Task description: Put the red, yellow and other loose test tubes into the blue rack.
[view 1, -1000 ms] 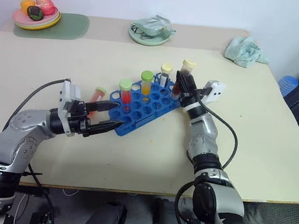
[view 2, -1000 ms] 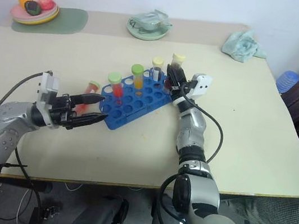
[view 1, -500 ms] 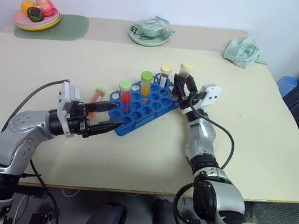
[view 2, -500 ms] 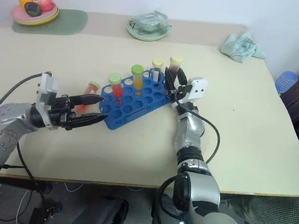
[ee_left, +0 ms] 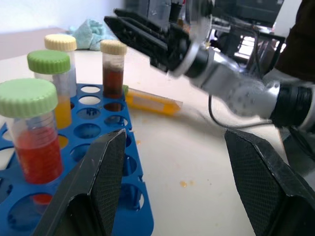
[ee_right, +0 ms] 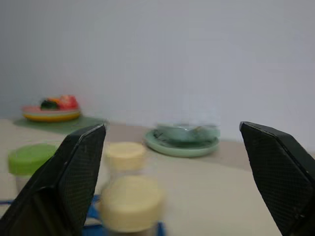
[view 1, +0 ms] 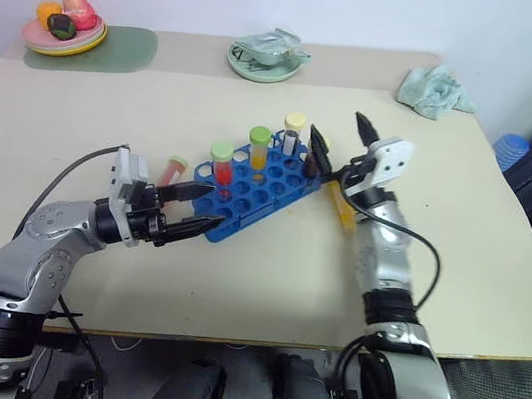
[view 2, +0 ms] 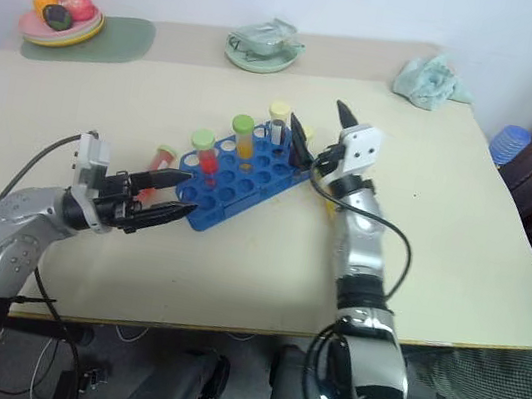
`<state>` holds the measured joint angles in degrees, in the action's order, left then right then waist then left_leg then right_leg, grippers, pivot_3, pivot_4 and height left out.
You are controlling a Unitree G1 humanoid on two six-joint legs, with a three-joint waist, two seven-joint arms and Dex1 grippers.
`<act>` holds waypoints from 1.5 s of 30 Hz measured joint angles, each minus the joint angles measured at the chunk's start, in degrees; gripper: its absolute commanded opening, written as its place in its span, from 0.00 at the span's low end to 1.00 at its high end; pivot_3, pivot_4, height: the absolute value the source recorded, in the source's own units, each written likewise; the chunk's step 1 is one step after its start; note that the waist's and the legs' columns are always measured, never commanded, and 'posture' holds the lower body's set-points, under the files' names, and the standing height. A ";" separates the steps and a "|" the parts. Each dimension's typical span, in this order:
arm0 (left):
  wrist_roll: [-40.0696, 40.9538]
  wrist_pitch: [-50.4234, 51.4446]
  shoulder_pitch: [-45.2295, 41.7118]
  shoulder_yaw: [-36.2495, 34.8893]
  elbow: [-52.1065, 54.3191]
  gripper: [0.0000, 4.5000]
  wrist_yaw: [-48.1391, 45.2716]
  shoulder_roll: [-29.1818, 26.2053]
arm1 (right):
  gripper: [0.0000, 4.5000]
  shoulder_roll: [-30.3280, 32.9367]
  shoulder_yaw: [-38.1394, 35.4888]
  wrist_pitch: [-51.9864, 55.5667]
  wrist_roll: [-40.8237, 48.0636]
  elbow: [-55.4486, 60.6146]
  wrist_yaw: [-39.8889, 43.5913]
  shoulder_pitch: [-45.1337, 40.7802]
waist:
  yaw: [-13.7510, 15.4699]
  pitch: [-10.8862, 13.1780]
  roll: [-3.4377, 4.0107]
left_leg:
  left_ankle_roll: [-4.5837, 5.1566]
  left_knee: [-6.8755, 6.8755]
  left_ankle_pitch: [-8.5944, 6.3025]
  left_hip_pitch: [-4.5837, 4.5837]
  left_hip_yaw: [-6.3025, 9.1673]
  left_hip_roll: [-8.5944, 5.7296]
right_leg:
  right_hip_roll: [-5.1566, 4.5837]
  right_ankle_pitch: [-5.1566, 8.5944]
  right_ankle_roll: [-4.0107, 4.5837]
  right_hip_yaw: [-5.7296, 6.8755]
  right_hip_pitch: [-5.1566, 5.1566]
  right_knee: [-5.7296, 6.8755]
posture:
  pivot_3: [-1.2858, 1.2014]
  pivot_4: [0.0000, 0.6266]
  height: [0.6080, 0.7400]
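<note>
Cream counter (view 1: 462, 241) is carrying the blue rack (view 1: 247, 192) at centre, and we are lifting the right end effector (view 1: 340, 135), fingers apart and empty, above its far right corner. With the left end effector (view 1: 202, 207) hovering apart at the rack's near left end, we should be reaching for the yellow tube (view 1: 342, 211) lying just right of the rack.

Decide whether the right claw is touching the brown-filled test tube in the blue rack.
Apart. In the left wrist view the right claw hangs open above and beside the brown-filled test tube, with table showing between them; the tube stands with others in the blue rack.

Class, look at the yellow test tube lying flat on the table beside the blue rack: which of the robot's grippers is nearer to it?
Right. The right gripper hangs open just above the yellow test tube; the left gripper sits across the blue rack.
</note>
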<state>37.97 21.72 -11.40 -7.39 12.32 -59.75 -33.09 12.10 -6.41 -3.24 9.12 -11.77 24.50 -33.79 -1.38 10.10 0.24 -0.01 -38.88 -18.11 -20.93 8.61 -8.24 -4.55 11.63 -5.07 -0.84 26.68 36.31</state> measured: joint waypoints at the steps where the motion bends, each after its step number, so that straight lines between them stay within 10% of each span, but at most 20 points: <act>1: -0.01 -0.05 -0.07 0.03 -0.07 0.72 -0.11 0.02 | 0.99 2.75 -0.23 10.07 0.11 8.37 -2.08 1.33 | 0.31 0.00 0.00 | 0.00 0.01 -0.01 -0.04 -0.07 0.01 | 0.00 0.00 0.00 -0.05 0.07 0.00 | 0.52 0.24 1.00; 7: -0.07 -0.10 -0.91 1.91 -0.64 0.72 -2.57 0.07 | 0.99 14.24 -2.63 51.50 13.37 30.12 -1.19 0.84 | 0.64 -0.01 -0.02 | 0.12 0.02 -0.07 0.00 -0.31 0.11 | 0.01 -0.01 -0.01 -0.15 -0.01 -0.09 | 0.52 0.24 1.00; 13: -2.45 -2.38 -3.08 3.98 -2.37 0.72 -4.60 0.14 | 0.99 20.36 -1.78 73.17 19.15 25.52 0.69 -5.22 | 0.66 -0.01 -0.06 | 0.26 0.00 -0.15 0.00 -0.45 0.13 | -0.01 -0.04 -0.06 -0.20 -0.05 -0.22 | 0.52 0.24 1.00; 34: -2.67 -2.49 2.00 4.23 2.20 0.72 -1.03 0.93 | 0.99 18.05 16.01 61.23 5.03 -21.89 9.84 -23.87 | 0.49 0.00 -0.07 | 0.31 -0.10 -0.18 -0.15 -0.54 0.13 | -0.01 -0.11 -0.18 -0.24 0.05 -0.25 | 0.52 0.24 1.00; 43: -2.34 -1.92 2.55 4.20 3.62 0.72 0.51 0.87 | 0.19 15.96 19.04 55.37 -0.79 -27.86 14.05 -26.56 | 0.43 -0.03 -0.09 | 0.30 -0.12 -0.17 -0.13 -0.54 0.13 | 0.01 -0.11 -0.19 -0.24 0.04 -0.24 | 0.52 0.24 1.00; 45: -2.30 -1.88 2.54 4.21 3.62 0.72 0.68 0.87 | 0.19 16.05 19.21 55.43 -1.26 -27.22 15.05 -26.37 | 0.41 -0.03 -0.09 | 0.30 -0.12 -0.17 -0.14 -0.54 0.13 | 0.01 -0.11 -0.19 -0.25 0.05 -0.24 | 0.52 0.24 1.00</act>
<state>35.67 19.84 -8.86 -3.19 15.94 -59.07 -32.21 28.15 12.80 52.18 7.86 -38.99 39.54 -60.16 -0.97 10.08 0.15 0.29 -39.00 -18.28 -21.07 8.07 -8.11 -4.54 11.52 -5.26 -1.09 26.72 36.07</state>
